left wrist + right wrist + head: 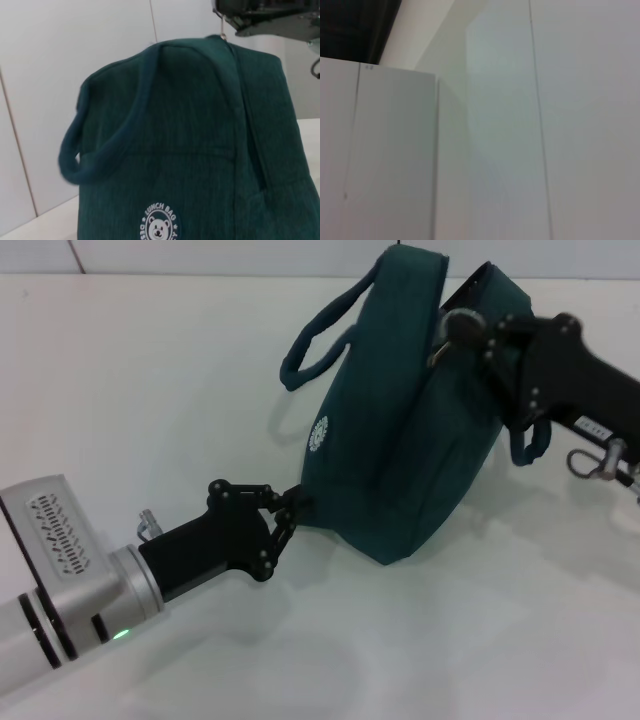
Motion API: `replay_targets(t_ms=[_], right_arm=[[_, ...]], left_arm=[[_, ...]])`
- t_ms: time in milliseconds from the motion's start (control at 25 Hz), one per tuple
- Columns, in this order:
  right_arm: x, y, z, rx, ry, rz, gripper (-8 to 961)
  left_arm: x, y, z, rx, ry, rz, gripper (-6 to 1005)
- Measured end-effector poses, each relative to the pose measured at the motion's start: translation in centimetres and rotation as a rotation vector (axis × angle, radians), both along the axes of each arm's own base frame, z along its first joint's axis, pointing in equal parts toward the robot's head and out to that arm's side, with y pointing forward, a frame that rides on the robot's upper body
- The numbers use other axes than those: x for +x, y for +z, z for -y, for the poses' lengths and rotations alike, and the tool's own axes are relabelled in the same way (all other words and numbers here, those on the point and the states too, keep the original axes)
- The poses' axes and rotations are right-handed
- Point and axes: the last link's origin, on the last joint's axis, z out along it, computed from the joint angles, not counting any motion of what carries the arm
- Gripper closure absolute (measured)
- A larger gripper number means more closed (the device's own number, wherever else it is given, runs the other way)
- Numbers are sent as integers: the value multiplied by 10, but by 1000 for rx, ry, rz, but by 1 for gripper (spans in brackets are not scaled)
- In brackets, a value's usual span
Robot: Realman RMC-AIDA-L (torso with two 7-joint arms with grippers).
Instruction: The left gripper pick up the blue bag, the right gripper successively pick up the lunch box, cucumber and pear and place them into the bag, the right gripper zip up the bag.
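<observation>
The blue bag (400, 440) stands upright on the white table, with one loop handle (320, 345) hanging to its left. My left gripper (288, 512) reaches in from the lower left and is shut on the bag's lower corner. My right gripper (456, 332) comes in from the right at the bag's top and is shut on the silver zipper pull (437, 352). In the left wrist view the bag (200, 150) fills the picture, with its white bear logo (159, 227). The right gripper (226, 14) shows above it, holding the pull (223, 29). The lunch box, cucumber and pear are out of view.
The white table (150, 390) stretches around the bag, with a white wall (200, 255) behind it. The right wrist view shows only white wall panels (545, 125) and a cabinet (380, 150).
</observation>
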Motion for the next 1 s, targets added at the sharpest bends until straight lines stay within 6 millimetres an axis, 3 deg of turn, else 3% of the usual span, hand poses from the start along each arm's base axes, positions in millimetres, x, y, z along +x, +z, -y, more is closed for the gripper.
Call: replay_targets(t_ms=[240, 840, 1000], right_arm=[[4, 5, -2, 72, -4, 9, 944], [-3, -2, 0, 98, 62, 50, 943], [-4, -3, 1, 107, 74, 61, 944]], left_arm=[[-1, 4, 4, 8, 4, 32, 871], [23, 13, 10, -76, 4, 261, 836], [33, 17, 3, -77, -2, 329, 651]])
